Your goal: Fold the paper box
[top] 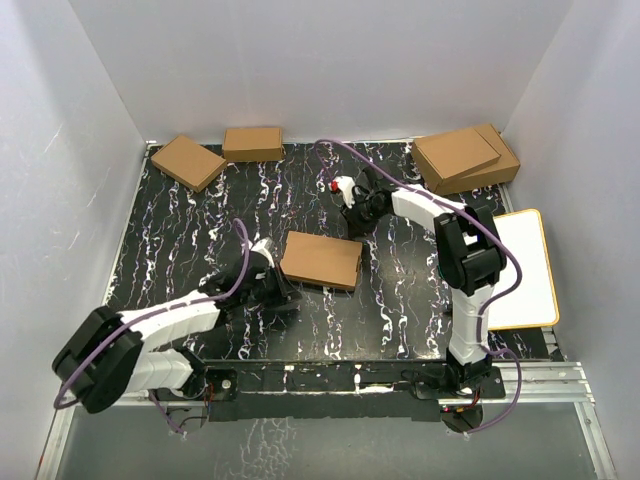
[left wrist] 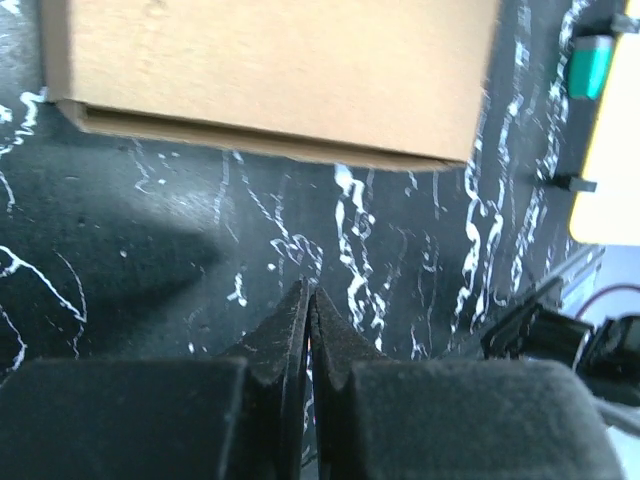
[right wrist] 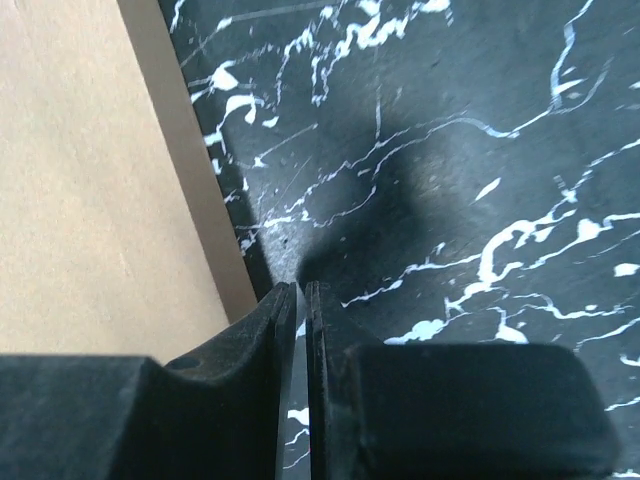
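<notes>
The paper box (top: 322,260) lies flat and closed in the middle of the black marbled mat, a thin brown cardboard rectangle. My left gripper (top: 284,291) rests low on the mat just off the box's near left corner. In the left wrist view its fingertips (left wrist: 310,296) are pressed together with nothing between them, and the paper box (left wrist: 270,70) lies a little ahead. My right gripper (top: 353,224) hangs by the box's far right corner. In the right wrist view its jaws (right wrist: 298,291) stand shut and empty over bare mat, with the box's edge (right wrist: 90,200) to their left.
Two small brown boxes (top: 188,162) (top: 253,143) sit at the back left. Two larger stacked brown boxes (top: 465,158) are at the back right. A white board with an orange rim (top: 525,268) lies at the mat's right edge. White walls close in three sides.
</notes>
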You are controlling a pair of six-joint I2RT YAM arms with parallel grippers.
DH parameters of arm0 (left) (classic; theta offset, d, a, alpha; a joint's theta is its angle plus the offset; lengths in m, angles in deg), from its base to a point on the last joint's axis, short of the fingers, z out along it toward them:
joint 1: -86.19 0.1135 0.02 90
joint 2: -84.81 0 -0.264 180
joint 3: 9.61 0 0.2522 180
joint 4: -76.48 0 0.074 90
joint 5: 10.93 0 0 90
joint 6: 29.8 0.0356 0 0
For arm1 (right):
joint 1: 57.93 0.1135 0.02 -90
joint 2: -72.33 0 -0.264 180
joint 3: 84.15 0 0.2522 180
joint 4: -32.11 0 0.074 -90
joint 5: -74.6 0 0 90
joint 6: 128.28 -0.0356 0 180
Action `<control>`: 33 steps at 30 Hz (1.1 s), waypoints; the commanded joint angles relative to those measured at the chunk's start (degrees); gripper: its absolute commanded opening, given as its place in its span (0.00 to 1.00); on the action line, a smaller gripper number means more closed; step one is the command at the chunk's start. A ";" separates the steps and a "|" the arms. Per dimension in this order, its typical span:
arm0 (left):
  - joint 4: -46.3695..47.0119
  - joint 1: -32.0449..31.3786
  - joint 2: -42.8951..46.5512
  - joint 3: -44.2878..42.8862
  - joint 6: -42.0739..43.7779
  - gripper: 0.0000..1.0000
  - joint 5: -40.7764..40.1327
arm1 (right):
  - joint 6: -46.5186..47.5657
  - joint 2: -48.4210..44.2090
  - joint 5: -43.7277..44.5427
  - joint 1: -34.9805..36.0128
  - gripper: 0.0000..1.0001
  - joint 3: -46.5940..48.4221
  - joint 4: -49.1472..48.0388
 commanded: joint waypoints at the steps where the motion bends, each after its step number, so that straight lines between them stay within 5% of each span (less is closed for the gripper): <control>1: 6.16 -0.40 -6.34 0.02 -7.04 0.00 -4.15 | 1.84 0.08 -2.47 0.04 0.15 2.39 1.83; 8: 15.60 -0.48 -22.26 -5.22 -7.05 0.00 -1.44 | 4.60 -3.75 -6.33 1.00 0.15 -4.44 2.19; 14: 11.93 -0.17 -29.62 -15.44 -1.93 0.00 -3.82 | 6.31 -8.91 -10.03 5.09 0.14 -12.51 4.22; 24: -5.37 0.13 -22.99 -19.94 10.25 0.01 -9.00 | -0.83 -14.87 -4.97 -1.06 0.28 -15.15 -0.82; 31: -13.17 0.39 -7.01 -14.24 16.96 0.55 -14.48 | -5.47 -21.66 -6.19 -6.04 0.56 -17.13 -7.26; 33: -9.98 0.77 -2.47 -11.41 16.32 0.79 -14.36 | -9.07 -22.74 -12.10 -7.97 0.67 -17.93 -10.20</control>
